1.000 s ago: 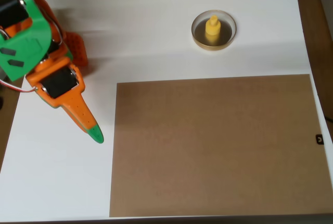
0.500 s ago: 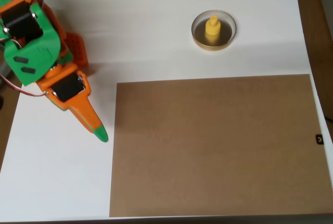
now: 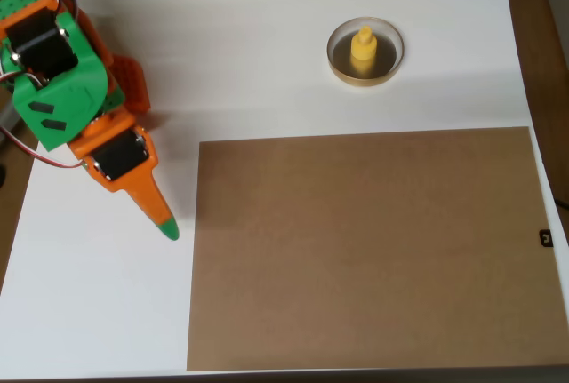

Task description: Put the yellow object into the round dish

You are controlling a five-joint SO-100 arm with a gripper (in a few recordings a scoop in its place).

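1. Tool (image 3: 165, 226) at the left of the overhead view, orange with a green tip, pointing down and to the right over the white table (image 3: 267, 63).
2. Seen as one tapered point from above; fingers slightly open and closing, nothing between them.
3. Tip just off the left edge of the brown board (image 3: 369, 245), apart from it, over bare white surface.
4. Behind the tool, the green and orange arm (image 3: 53, 72) running up to the top left corner, with red and white wires at its left side.
5. An orange part (image 3: 131, 83) beside the arm on its right, partly hidden by it.
6. Brown board flat on the table, covering most of the lower right.
7. Dish (image 3: 365, 72) well apart from the tool, in the upper right, above the board's top edge and not touching it.
8. Yellow piece (image 3: 363, 48) upright inside the dish, on its dark floor, wider base down and knob up, near the middle.
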